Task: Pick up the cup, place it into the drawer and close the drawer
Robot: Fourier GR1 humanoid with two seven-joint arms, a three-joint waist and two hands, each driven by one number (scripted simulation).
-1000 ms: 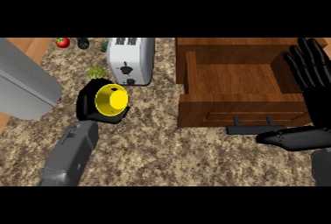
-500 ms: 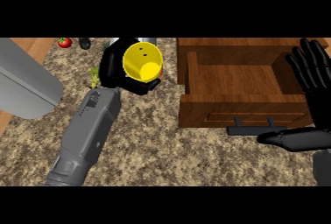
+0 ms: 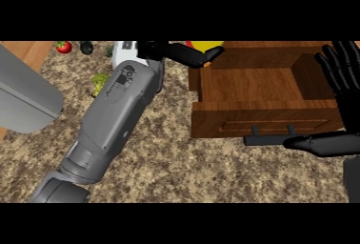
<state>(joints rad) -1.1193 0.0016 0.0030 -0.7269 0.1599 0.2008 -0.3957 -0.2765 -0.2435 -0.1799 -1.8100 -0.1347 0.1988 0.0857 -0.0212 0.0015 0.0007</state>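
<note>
1. The left hand [image 3: 184,53] curls around the yellow cup [image 3: 208,46], holding it over the open wooden drawer's [image 3: 243,86] back-left corner, likely for lowering inside.
2. The right hand [image 3: 342,71] rests open at the counter's [image 3: 183,167] right edge, beside the drawer.

Grey forearm [image 3: 112,124], black left hand [image 3: 184,53], black right hand [image 3: 345,71]

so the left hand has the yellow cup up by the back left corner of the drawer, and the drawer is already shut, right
Not quite. The head view shows the drawer standing open, its wooden inside bare. The rest holds: the left hand is curled round the yellow cup by the drawer's back left corner.
</note>
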